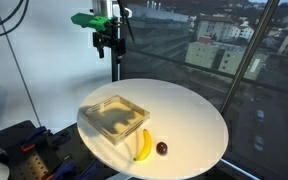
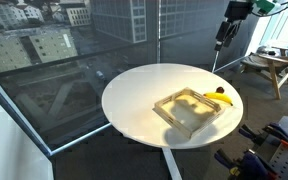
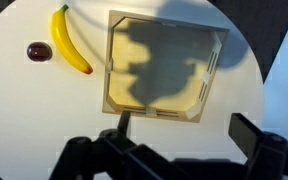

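Hanging high above a round white table [image 1: 194,120], I look down on it from well clear of everything it carries. In both exterior views a city street and buildings show through the glass walls behind the table.

The largest thing on the table is a shallow square wooden tray [image 3: 164,65], lying flat with nothing in it. In the wrist view it sits almost straight below me, with my shadow falling dark across its floor.

My gripper [image 1: 106,45] touches nothing and holds nothing. My two fingers [image 3: 124,125] stand wide apart, with the tray's near edge showing between them in the wrist view.

A yellow banana [image 3: 70,42] lies on the bare tabletop just beside one edge of the tray, running roughly along it without resting on the rim.

Smallest is a dark red round fruit [image 3: 39,51] (a plum or a cherry, I cannot tell which). It sits close beside the banana, on the side away from the tray.
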Controlling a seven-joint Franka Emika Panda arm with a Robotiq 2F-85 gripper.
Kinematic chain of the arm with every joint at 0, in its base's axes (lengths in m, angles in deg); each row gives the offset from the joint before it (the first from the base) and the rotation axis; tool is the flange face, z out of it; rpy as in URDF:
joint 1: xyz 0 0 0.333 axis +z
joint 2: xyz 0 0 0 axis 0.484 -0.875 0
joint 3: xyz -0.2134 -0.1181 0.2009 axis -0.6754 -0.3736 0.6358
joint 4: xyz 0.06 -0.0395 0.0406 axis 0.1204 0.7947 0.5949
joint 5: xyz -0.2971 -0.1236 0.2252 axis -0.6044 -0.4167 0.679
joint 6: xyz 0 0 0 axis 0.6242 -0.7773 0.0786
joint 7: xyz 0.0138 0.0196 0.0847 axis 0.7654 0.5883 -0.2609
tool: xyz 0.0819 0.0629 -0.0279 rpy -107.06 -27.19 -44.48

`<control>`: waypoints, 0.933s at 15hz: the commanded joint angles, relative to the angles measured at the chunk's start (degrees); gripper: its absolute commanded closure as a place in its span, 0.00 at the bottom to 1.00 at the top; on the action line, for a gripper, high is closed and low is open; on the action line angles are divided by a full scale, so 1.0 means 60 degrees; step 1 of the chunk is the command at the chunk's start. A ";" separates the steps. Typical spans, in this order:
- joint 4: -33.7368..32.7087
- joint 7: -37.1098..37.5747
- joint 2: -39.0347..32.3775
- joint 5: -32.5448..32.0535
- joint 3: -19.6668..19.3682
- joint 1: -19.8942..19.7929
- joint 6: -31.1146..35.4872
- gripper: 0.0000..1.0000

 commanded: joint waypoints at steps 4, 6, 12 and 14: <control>0.0203 0.0571 0.0670 -0.0034 0.0243 -0.0015 -0.0590 0.00; 0.0236 0.0825 0.0789 -0.0080 0.0328 -0.0029 -0.0711 0.00; 0.0409 0.1451 0.1123 -0.0173 0.0532 -0.0048 -0.0877 0.00; 0.0474 0.1613 0.1236 -0.0174 0.0584 -0.0043 -0.1021 0.00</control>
